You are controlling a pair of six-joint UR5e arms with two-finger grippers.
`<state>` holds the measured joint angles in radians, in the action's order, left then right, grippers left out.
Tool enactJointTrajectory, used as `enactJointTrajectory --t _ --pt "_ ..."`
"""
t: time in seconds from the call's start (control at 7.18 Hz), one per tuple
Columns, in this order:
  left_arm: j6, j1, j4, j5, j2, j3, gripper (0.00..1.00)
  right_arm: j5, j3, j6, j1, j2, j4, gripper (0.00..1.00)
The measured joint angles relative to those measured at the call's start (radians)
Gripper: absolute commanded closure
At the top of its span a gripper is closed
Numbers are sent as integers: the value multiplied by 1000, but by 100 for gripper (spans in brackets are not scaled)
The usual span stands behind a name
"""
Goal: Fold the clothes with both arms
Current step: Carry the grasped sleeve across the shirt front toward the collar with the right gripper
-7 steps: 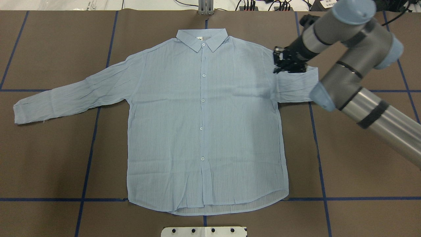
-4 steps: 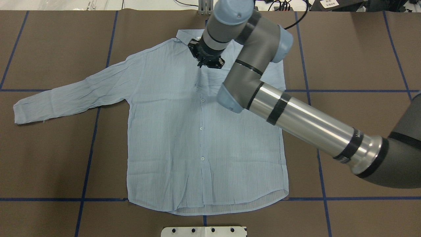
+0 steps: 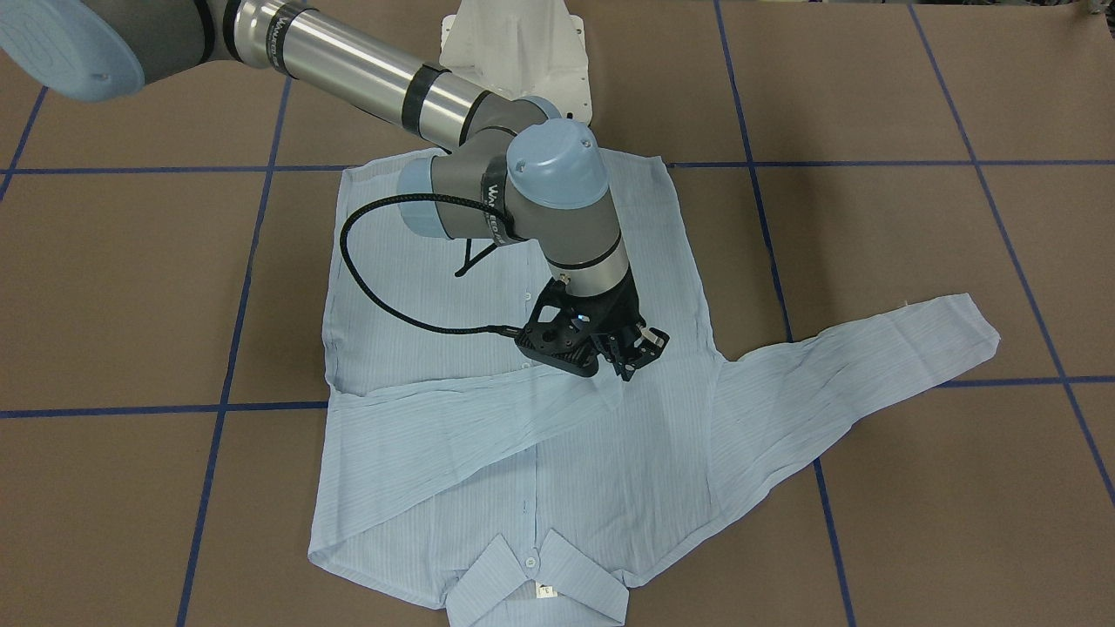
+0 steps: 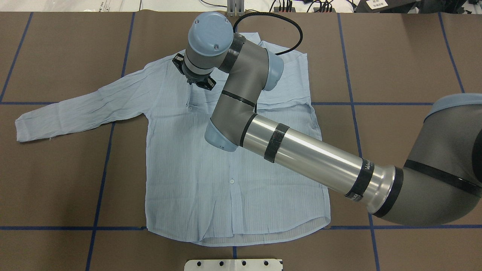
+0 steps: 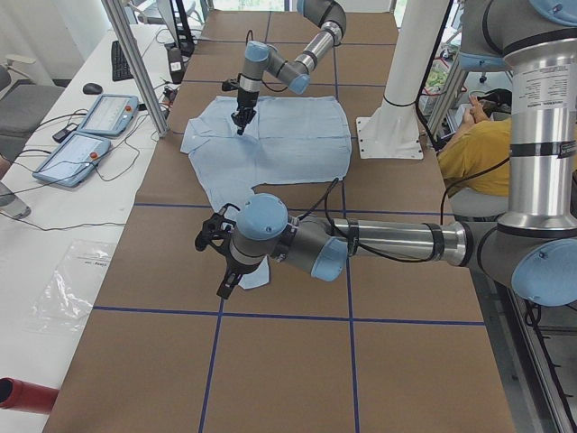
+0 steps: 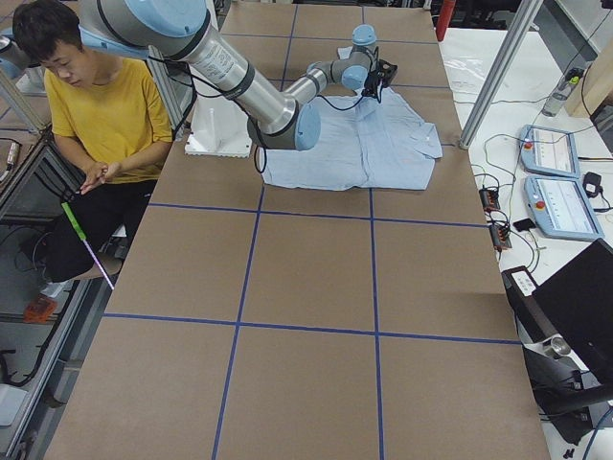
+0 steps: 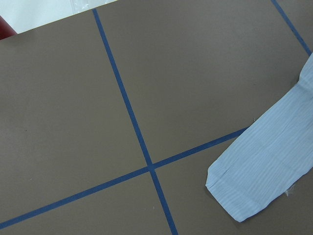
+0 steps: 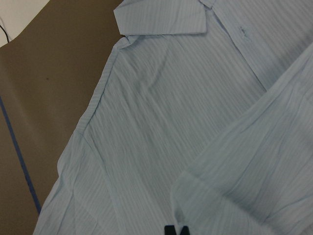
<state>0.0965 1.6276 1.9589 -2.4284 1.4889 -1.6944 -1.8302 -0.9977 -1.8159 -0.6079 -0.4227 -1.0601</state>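
The light blue striped shirt (image 4: 233,165) lies face up on the brown table, collar (image 3: 536,583) away from the robot. My right arm reaches over it from the right. Its gripper (image 4: 196,79) sits low over the chest near the collar, shut on the cuff of the right sleeve (image 3: 453,427), which is drawn across the chest. The fingertips (image 8: 169,229) show close together at the cuff edge. The left sleeve (image 4: 75,109) lies stretched out flat. My left gripper (image 5: 221,266) hovers by that sleeve's cuff (image 7: 259,181); it is wide open.
The white pedestal base (image 3: 514,52) stands at the robot's side of the table. A person in a yellow shirt (image 6: 101,105) sits beside the table. Control pendants (image 6: 551,149) lie on a side bench. Blue tape lines (image 4: 354,75) cross the brown table cover.
My right gripper has swept from the shirt's right shoulder leftwards past the collar, pulling the right sleeve over the chest. The left sleeve has stayed in place.
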Motion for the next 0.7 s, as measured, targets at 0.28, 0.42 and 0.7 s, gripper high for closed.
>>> enactJointTrajectory --t 0.28,0.42,0.7 --pt "-1 0 -1 -3 0 1 0 25 21 -18 8 2 9 1" --pt "0 -1 -2 -5 0 1 0 55 27 -44 15 6 10 1" --pt "-24 -33 -2 -40 0 12 0 82 32 -74 24 16 9 1"
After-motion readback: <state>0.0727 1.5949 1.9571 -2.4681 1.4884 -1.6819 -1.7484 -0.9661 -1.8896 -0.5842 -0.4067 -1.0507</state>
